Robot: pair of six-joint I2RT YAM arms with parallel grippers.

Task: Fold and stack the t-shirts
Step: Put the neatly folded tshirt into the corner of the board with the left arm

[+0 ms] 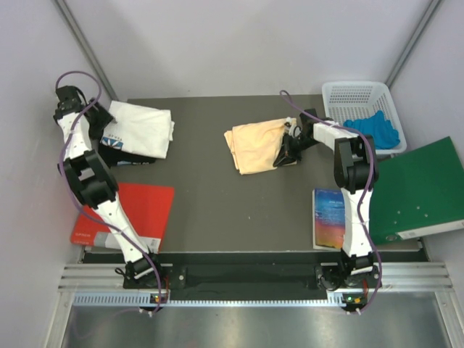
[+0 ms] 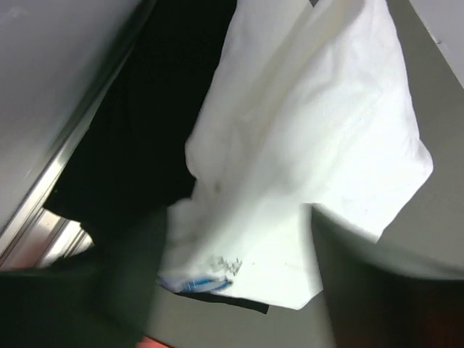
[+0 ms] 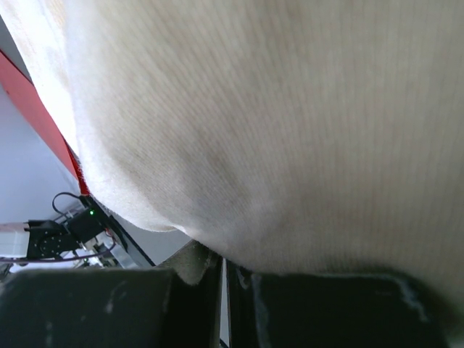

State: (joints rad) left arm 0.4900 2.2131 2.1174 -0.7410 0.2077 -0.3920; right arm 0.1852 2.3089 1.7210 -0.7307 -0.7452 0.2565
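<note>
Firmly, right tool pinches edge of peach t-shirt — open table alongside.

Soft white cloth t-shirt lies folded on black t-shirt, small blue print at its near edge. Blurred dark fingers flank that edge.

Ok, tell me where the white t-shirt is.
In the top view, the white t-shirt lies at the far-left corner of the table, left of the peach t-shirt.

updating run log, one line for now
left end effector open at white cloth t-shirt | right end effector shut on peach-yellow cloth t-shirt
</note>
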